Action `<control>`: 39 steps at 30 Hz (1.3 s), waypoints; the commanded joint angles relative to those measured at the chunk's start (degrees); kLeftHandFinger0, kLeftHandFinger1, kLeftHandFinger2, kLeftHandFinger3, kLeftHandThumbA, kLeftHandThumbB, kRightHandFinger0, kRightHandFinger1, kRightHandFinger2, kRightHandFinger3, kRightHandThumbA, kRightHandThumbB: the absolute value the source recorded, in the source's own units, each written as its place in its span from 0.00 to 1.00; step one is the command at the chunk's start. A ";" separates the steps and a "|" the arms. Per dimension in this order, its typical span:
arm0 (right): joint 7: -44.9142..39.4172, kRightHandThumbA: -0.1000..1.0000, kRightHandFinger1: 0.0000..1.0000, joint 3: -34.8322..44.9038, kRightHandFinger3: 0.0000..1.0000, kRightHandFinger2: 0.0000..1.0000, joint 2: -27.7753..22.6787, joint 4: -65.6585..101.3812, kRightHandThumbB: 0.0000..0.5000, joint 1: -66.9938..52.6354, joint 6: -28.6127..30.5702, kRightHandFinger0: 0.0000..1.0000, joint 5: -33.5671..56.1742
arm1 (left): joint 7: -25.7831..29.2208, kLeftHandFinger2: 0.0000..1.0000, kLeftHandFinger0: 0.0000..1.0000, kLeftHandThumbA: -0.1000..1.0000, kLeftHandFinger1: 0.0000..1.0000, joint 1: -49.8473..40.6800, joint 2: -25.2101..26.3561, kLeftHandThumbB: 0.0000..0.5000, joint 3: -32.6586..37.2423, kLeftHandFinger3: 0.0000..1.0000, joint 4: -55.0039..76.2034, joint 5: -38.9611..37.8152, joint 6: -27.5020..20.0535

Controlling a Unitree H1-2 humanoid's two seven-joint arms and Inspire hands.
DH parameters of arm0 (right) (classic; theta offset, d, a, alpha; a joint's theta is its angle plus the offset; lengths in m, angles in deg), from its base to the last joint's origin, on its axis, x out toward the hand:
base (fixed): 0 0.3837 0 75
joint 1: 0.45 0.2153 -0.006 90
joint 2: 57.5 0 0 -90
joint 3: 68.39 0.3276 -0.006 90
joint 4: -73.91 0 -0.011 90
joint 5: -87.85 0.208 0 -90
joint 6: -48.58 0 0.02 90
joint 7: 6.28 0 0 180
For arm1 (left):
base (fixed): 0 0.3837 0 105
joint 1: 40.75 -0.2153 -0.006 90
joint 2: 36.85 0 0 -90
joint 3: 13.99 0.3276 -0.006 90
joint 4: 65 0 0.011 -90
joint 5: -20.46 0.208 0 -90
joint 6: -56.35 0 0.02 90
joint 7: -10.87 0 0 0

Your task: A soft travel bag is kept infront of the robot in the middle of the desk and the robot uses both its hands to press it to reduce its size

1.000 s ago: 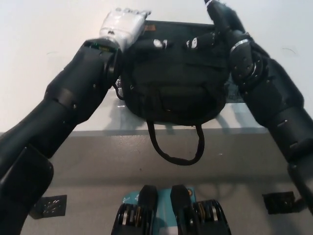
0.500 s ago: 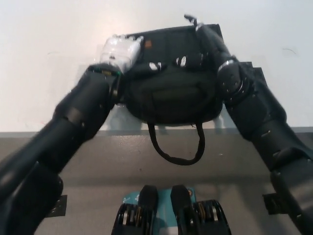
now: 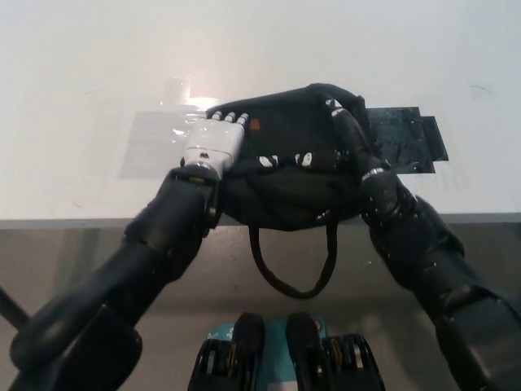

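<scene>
You have one black bag (image 3: 289, 175) at the near edge of the white desk (image 3: 81, 98), its strap hanging off. Your two hands press it: white left hand (image 3: 214, 142) flat, fingers together; black right hand (image 3: 348, 134), fingers flat on top.

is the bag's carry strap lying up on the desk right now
No, the strap hangs in a loop over the desk front edge, below the black travel bag that both hands press.
</scene>
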 commanded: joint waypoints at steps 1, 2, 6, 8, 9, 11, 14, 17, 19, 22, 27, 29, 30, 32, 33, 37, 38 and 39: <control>1.75 1.00 1.00 2.31 1.00 1.00 0.49 -4.21 0.61 -5.06 0.40 1.00 3.94 | 0.25 1.00 1.00 1.00 1.00 -3.93 -0.21 0.00 -0.51 1.00 -3.14 -1.33 -2.77; 1.68 1.00 1.00 2.62 1.00 1.00 0.42 -4.64 0.61 -5.60 0.59 1.00 4.16 | 0.25 1.00 1.00 1.00 1.00 -4.16 -0.14 0.00 -0.60 1.00 -3.47 -1.38 -2.60; 1.10 1.00 1.00 3.18 1.00 1.00 -0.12 -5.92 0.63 -7.10 -0.58 1.00 4.40 | 1.07 1.00 1.00 1.00 1.00 -4.22 0.09 0.00 -0.73 1.00 -5.03 -1.39 -3.28; 1.30 1.00 1.00 2.65 1.00 1.00 -0.16 -6.21 0.58 -7.53 -1.27 1.00 3.89 | 1.36 1.00 1.00 1.00 1.00 -4.06 0.52 0.00 -0.63 1.00 -5.29 -1.26 -3.66; 1.15 1.00 1.00 2.49 1.00 1.00 -0.32 -6.27 0.59 -7.12 -1.81 1.00 3.77 | 1.06 1.00 1.00 1.00 1.00 -3.49 0.70 0.00 -0.73 1.00 -5.40 -1.38 -3.90; 0.94 1.00 1.00 2.77 1.00 1.00 -0.27 -6.33 0.62 -6.80 -1.63 1.00 4.18 | 0.83 1.00 1.00 1.00 1.00 -3.06 1.04 0.00 -0.73 1.00 -5.56 -1.30 -3.88; 0.64 1.00 1.00 2.95 1.00 1.00 -0.29 -6.08 0.64 -5.99 -0.05 1.00 4.61 | 0.63 1.00 1.00 1.00 1.00 -2.84 1.61 0.00 -1.19 1.00 -5.37 -1.64 -4.20; 1.43 1.00 1.00 2.69 1.00 1.00 -0.40 -5.45 0.58 -4.24 0.87 1.00 4.47 | -0.19 1.00 1.00 1.00 1.00 -1.76 2.08 0.02 -1.32 1.00 -4.96 -1.47 -4.17; 1.79 1.00 1.00 2.57 1.00 1.00 -0.63 -4.95 0.55 -2.78 1.86 1.00 4.42 | -0.64 1.00 1.00 1.00 1.00 -0.65 2.48 0.04 -1.84 1.00 -4.05 -1.74 -3.99; 1.67 1.00 1.00 2.75 1.00 1.00 -1.11 -3.66 0.56 0.06 2.54 1.00 4.75 | 0.28 1.00 1.00 1.00 1.00 1.11 3.78 0.08 -2.56 1.00 -1.80 -1.84 -5.33; 2.21 1.00 1.00 2.10 1.00 1.00 -2.22 -0.36 0.57 4.60 3.49 1.00 4.37 | -1.72 1.00 1.00 1.00 1.00 5.04 5.61 0.13 -3.72 1.00 1.89 -1.89 -5.79; 1.74 1.00 1.00 2.51 1.00 1.00 -2.77 1.91 0.57 6.09 3.51 1.00 4.85 | -1.89 1.00 1.00 1.00 1.00 7.13 5.94 0.17 -4.21 1.00 2.58 -1.83 -5.70; 1.62 1.00 1.00 2.46 1.00 1.00 -2.88 2.31 0.58 6.27 3.61 1.00 4.86 | -1.98 1.00 1.00 1.00 1.00 7.50 5.98 0.17 -4.27 1.00 2.51 -1.78 -5.77; 2.13 1.00 1.00 2.87 1.00 1.00 -3.40 4.59 0.58 7.60 4.00 1.00 5.16 | -2.32 1.00 1.00 1.00 1.00 10.44 6.70 0.16 -5.06 1.00 2.87 -2.03 -5.76; 2.12 1.00 1.00 3.07 1.00 1.00 -3.48 4.97 0.58 7.87 3.61 1.00 5.37 | -2.32 1.00 1.00 1.00 1.00 11.09 6.89 0.15 -5.30 1.00 2.96 -2.13 -5.90; 2.48 1.00 1.00 2.18 1.00 1.00 -4.71 7.03 0.55 8.63 3.94 1.00 4.15 | -3.05 1.00 1.00 1.00 1.00 13.13 8.48 0.14 -8.51 1.00 6.01 -3.95 -6.41; 2.00 1.00 1.00 2.30 1.00 1.00 -4.86 7.40 0.55 8.65 4.02 1.00 4.45 | -3.18 1.00 1.00 1.00 1.00 13.35 8.79 0.14 -8.85 1.00 6.28 -3.94 -6.68; 1.60 1.00 1.00 2.26 1.00 1.00 -5.09 8.25 0.54 8.54 3.96 1.00 4.48 | -3.32 1.00 1.00 1.00 1.00 13.87 9.13 0.14 -9.06 1.00 6.22 -3.99 -6.90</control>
